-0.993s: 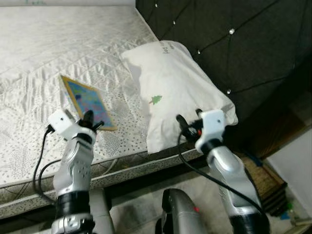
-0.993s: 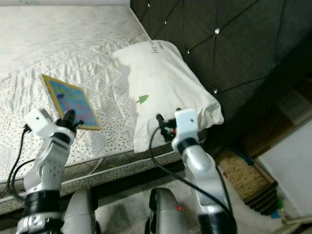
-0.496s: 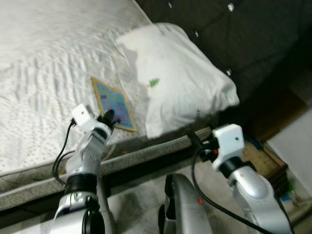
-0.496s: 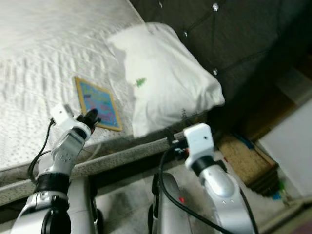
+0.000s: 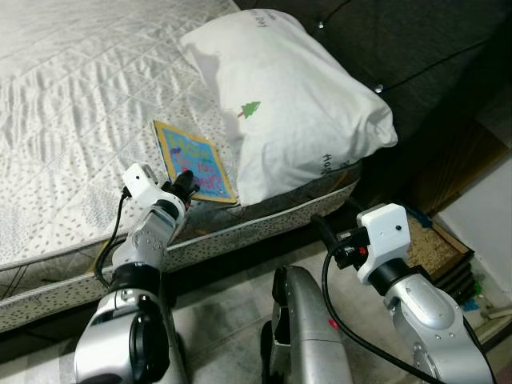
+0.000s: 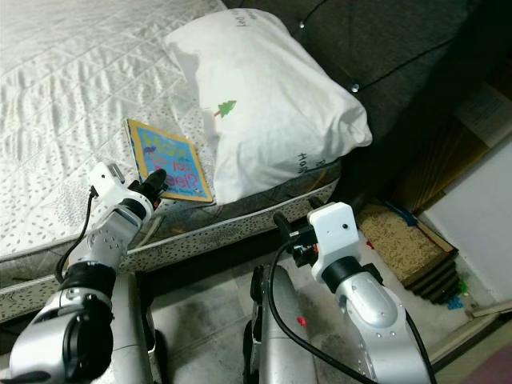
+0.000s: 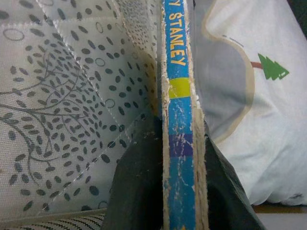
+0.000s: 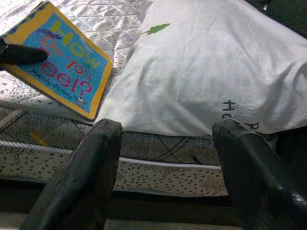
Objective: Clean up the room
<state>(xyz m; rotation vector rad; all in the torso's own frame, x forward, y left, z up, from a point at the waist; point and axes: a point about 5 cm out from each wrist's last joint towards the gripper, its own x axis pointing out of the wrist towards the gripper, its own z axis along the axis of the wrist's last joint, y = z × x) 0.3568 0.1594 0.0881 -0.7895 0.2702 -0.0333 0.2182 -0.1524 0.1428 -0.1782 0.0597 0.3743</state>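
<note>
Blue-spined book (image 5: 194,164) at the mattress (image 5: 72,120) edge beside the pillow (image 5: 296,112) is now clamped in our left end effector (image 5: 182,183), being lowered onto the bed; our right end effector (image 8: 165,191) gapes empty.

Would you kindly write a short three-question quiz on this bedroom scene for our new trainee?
1. True or false: the left gripper has its fingers on either side of the book.
2. Which lies right beside the book on the mattress? A) a cup B) the pillow C) a shoe
3. Fill in: the right gripper has its fingers ____, off the bed's edge.

Key: 1 true; 2 B; 3 open, holding nothing.
</note>
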